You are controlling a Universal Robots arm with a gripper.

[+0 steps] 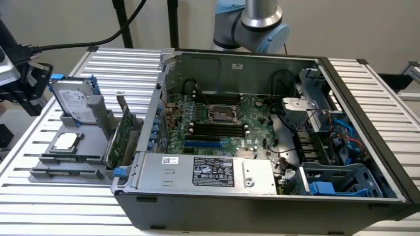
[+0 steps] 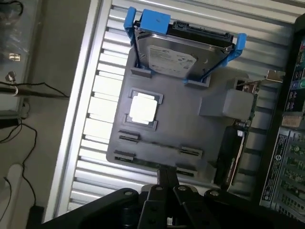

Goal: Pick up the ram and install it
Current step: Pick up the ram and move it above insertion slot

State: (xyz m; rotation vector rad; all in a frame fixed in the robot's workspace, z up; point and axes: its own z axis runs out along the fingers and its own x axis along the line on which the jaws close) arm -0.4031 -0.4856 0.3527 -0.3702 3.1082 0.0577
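- Standing on its long edge, the ram (image 2: 145, 162) (image 1: 66, 172) sits in the row of the grey holder (image 2: 190, 129) (image 1: 92, 147) furthest from the hard drive. It shows as a thin strip w/ a hint of green between two small end brackets.
- Handling, as a judgement: light, stiff, thin and fragile. Chips and contact edge are best left untouched, so the likely hold is a pinch across the two flat faces near the mid of the top edge. It should lift straight up w/o twisting.
- Hand (image 2: 167, 174) (image 1: 23, 78): hovers well above the holder, over the ram's row. Its fingers (image 2: 163, 177) appear drawn together w/ no visible gap, and it has hold of nothing.
- Other holder contents: a hard drive (image 2: 181, 55) (image 1: 72, 101) w/ blue rails stands upright at the far end. A square CPU chip (image 2: 143, 109) (image 1: 66, 141) lies flat in a mid recess, and a green expansion card (image 2: 233, 152) (image 1: 121, 137) stands on the side nearest the PC.
- PC case (image 1: 243, 61): lies open just beside the holder. The motherboard (image 1: 196, 110) inside has long black slots (image 1: 217, 129); no stick seen in them.
- Holder and case both rest on a slatted metal table (image 1: 118, 59) (image 2: 95, 124).
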